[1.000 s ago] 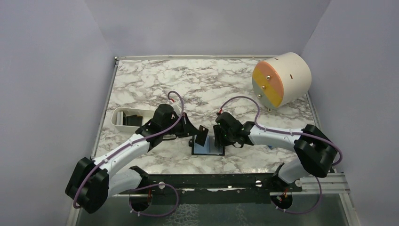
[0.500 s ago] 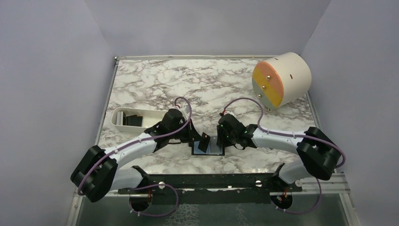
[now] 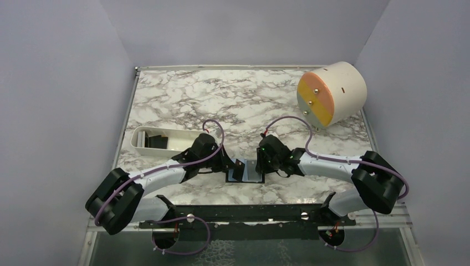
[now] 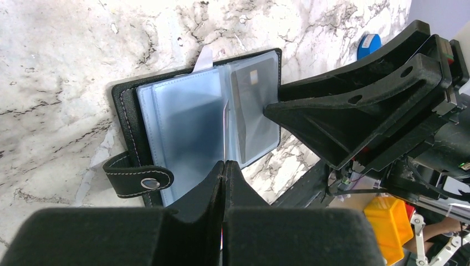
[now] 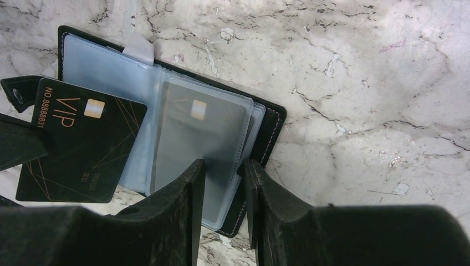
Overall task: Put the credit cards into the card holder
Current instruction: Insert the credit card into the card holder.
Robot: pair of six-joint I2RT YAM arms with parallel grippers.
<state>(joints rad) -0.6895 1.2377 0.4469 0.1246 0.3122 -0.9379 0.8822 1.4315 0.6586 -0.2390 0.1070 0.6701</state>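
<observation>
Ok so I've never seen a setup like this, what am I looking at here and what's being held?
Two robot arms are bolted to a marble table. One picture looks down from above; the other two come from a camera on each wrist. Between the arms lies an open card holder, one sleeved card already inside. The left end effector is shut on a black VIP card, held over the holder's left side. The right end effector, jaws slightly apart, seems to press down the right-hand pages. Farther off are a white tray holding dark cards and a cream drum.
</observation>
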